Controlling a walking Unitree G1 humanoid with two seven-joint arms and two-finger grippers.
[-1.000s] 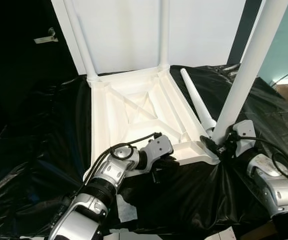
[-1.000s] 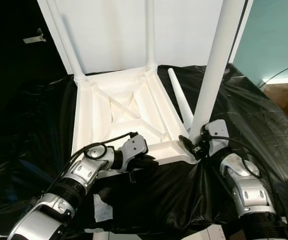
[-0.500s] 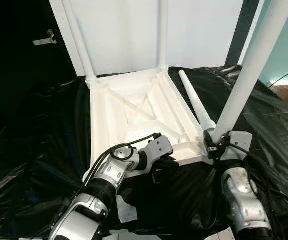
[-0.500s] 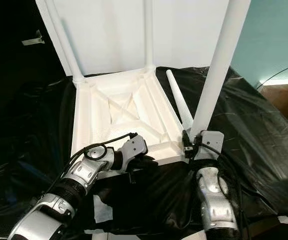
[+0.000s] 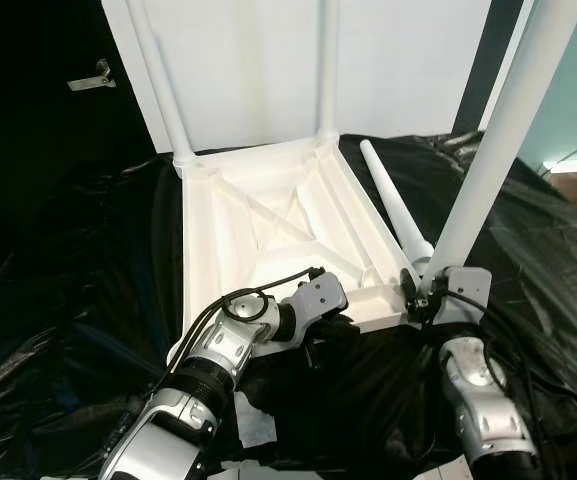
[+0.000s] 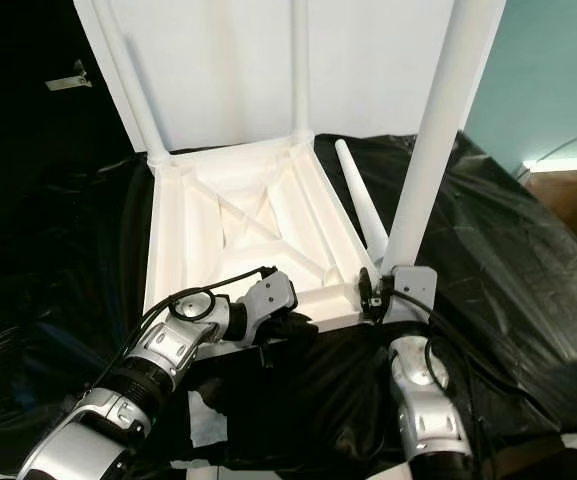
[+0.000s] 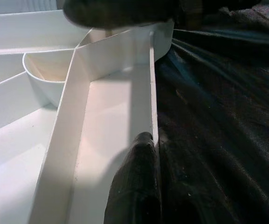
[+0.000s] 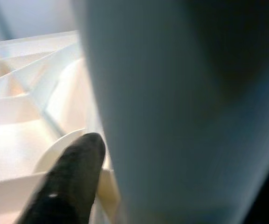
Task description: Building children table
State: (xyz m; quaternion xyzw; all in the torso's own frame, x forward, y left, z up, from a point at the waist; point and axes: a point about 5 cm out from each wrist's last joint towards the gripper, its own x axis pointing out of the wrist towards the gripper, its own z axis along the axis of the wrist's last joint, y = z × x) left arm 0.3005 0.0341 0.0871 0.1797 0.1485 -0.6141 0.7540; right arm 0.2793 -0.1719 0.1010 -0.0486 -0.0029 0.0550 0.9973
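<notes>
While upturned on black sheeting, white ribbed tabletop (image 5: pixel 268 225), three upright legs.

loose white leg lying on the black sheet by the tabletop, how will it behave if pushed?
The loose leg is round and tapered, so it would likely roll in an arc rather than straight. It looks like stiff, probably light plastic. The crinkled black sheet may snag it or slide with it.

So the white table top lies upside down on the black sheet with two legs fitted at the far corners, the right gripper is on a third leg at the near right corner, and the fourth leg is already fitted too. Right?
Not quite. The fourth leg is not fitted: in the left eye view it lies loose on the black sheet beside the upside-down table top. The rest holds: two far legs stand fitted and the right gripper is on the third leg.
</notes>
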